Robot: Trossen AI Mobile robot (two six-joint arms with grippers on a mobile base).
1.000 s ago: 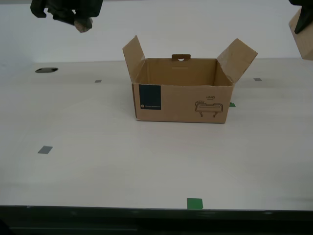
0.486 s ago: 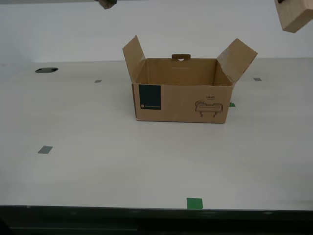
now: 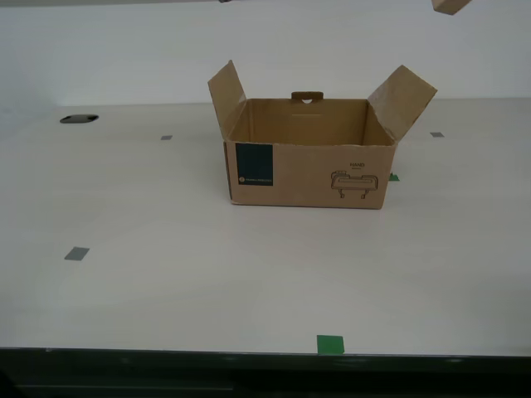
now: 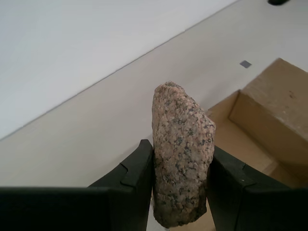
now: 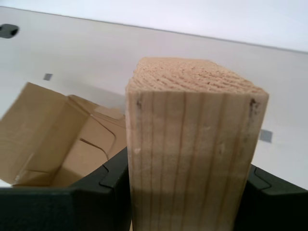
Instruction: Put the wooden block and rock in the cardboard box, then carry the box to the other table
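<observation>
The cardboard box point(image 3: 307, 157) stands open on the table in the middle of the exterior view, flaps upright and nothing showing inside. My first gripper point(image 5: 187, 168) is shut on the wooden block point(image 5: 192, 139), held high above the box point(image 5: 57, 134). Only a corner of the block point(image 3: 450, 6) shows at the exterior view's top right edge. My second gripper point(image 4: 182, 154) is shut on the rock point(image 4: 183, 159), also above the box point(image 4: 269, 110). The rock is out of the exterior view. The other table is out of view.
The smooth off-white table point(image 3: 166, 290) has a black hole point(image 3: 79, 118) at the exterior view's far left. A green tape square point(image 3: 330, 344) lies near the front edge, and a grey one point(image 3: 76, 254) is on the exterior view's left.
Both arms rose out of the exterior view's top. The rock moved up and toward the box, then left the frame. The block moved up, leaving only a corner visible.
</observation>
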